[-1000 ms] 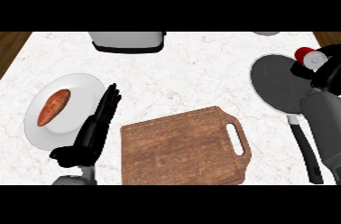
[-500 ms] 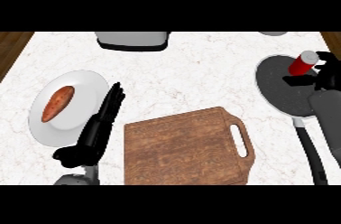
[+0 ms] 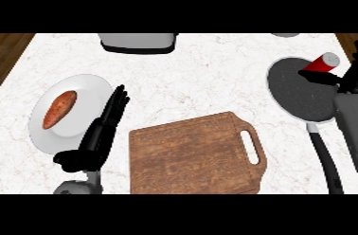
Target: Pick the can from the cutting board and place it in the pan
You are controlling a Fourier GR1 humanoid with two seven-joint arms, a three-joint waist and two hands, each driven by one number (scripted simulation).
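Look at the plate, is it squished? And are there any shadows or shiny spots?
Head view: the plate looks taller than wide, stretched by the steep downward look; the light is flat and even, with no glare on the counter; no clear shadow shows beside the cutting board, or under the can in the dark pan.

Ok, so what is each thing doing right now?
Pan: flat on the counter.
Can: tilted in the pan, let go.
Right hand: open, drawing back from the can.
Cutting board: bare.
Plate: holds an orange food.
Left hand: open, resting by the plate.
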